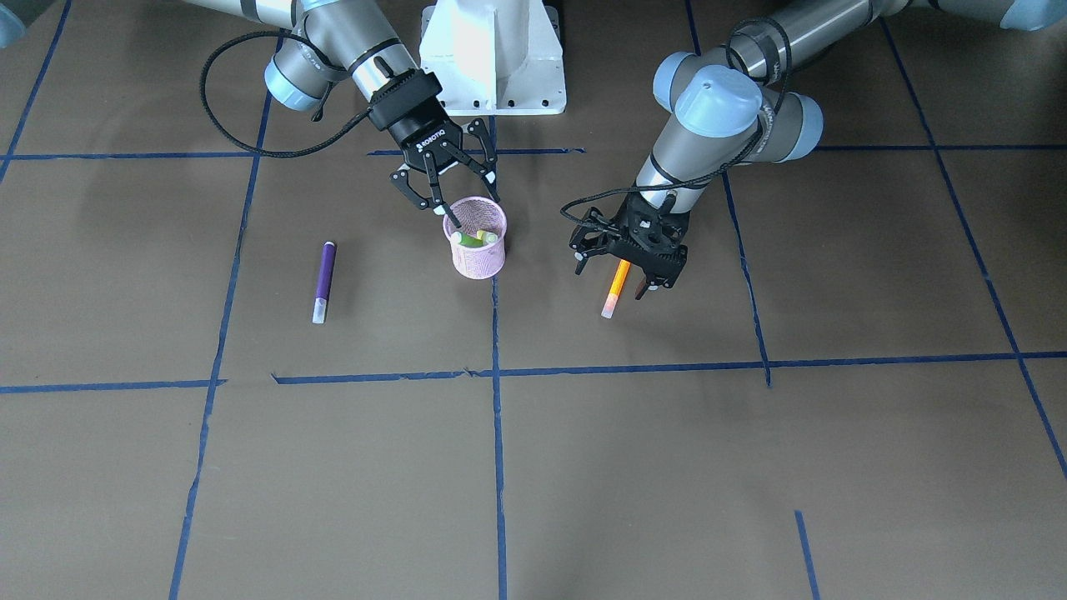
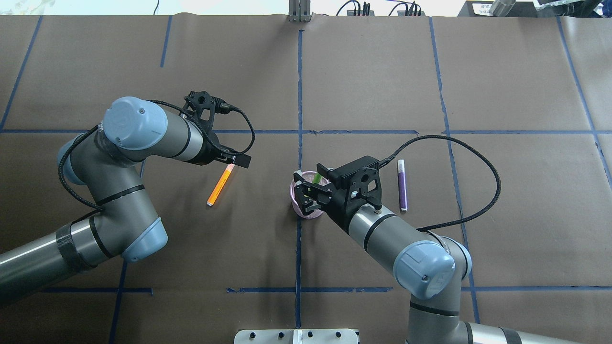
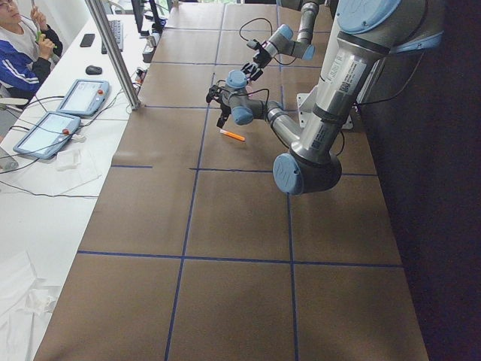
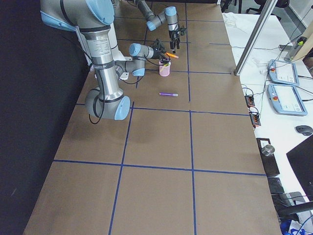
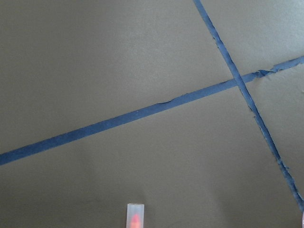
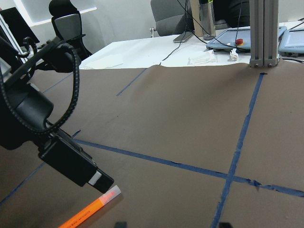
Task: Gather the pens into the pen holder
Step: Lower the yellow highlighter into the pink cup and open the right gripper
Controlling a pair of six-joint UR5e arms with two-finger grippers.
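Order: as the overhead view runs, left to right.
Bench: a brown bench [image 2: 430, 71], marked into squares by blue tape lines [image 2: 300, 95].
Left hand: the left hand [image 2: 235, 162] hangs low over the bench, left of the middle tape line and tilted rather than plumb. One dark finger shows as a bar, and its tip is above the far end of the orange pen. The hand is open, not clenched on that end. The left wrist view shows just the pen's pale end at the bottom edge, with no fingertips in sight.
Orange pen: the orange pen [image 2: 220, 186] runs from below the left hand's fingertip back toward the robot and to the left. It lies flat on the bench.
Pen holder: the pen holder [image 2: 305, 211] stands upright on the middle tape line, near the centre and well apart from the orange pen.
Green pen: the green pen [image 1: 472, 241] is inside the pen holder, leaning, with its top just below the rim.
Right hand: the right hand [image 2: 307, 195] is right over the holder's mouth, released and grasping nothing. Its fingers are spread wide, and one finger reaches over the rim.
Purple pen: the purple pen [image 2: 402, 186] lies flat on the bench by itself, right of the holder and beside the right arm's wrist, touched by nothing.
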